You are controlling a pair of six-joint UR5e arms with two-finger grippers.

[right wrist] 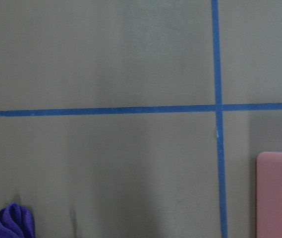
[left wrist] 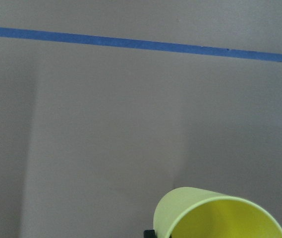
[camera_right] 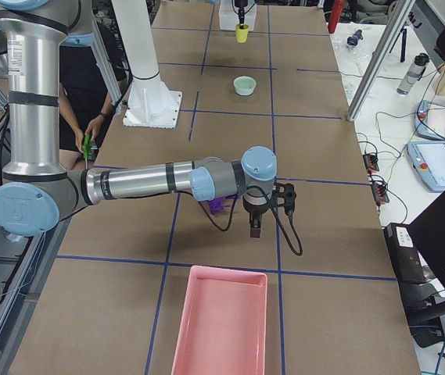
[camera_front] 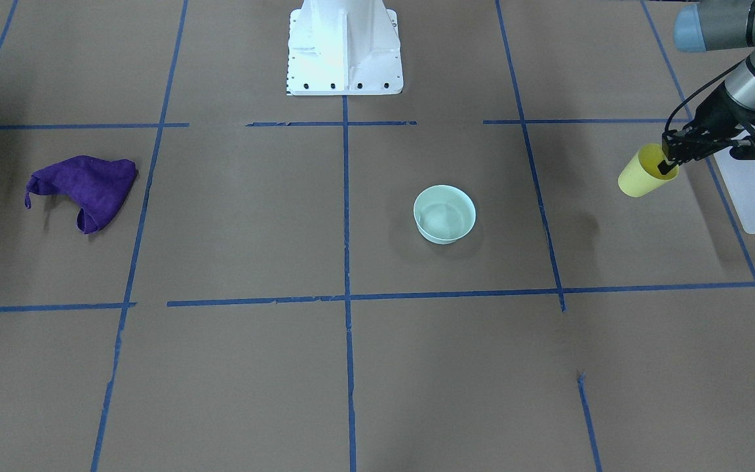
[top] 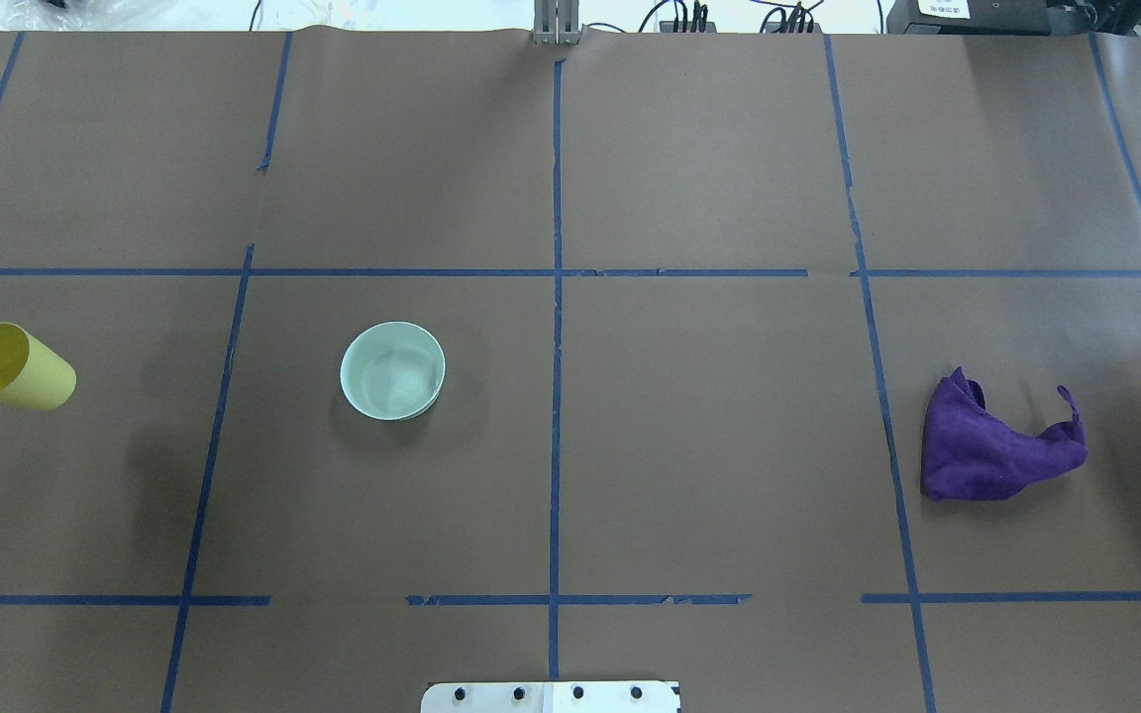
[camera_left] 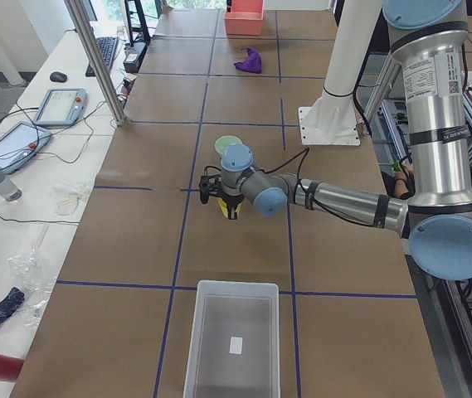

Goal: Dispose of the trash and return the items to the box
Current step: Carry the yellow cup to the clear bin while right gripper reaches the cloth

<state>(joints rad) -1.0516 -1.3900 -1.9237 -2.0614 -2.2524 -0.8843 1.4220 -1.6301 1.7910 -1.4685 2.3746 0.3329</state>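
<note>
The left hand (camera_front: 668, 162) is pinching the yellow cup (camera_front: 638, 177) by its rim, one finger inside the mouth. The cup hangs tilted above the desk (camera_front: 351, 367) at the right edge of the front view, just beside the frosted box (camera_front: 754, 203) but not over it. I'd carry it right until it sits over the box's middle, lower it inside, then let go; a rim pinch on smooth plastic could slip. The right hand (camera_right: 255, 221) hovers near the pink tray (camera_right: 220, 328); whether it's spread I cannot tell. A bowl (camera_front: 444, 213) and purple cloth (camera_front: 86, 190) lie on the desk.
</note>
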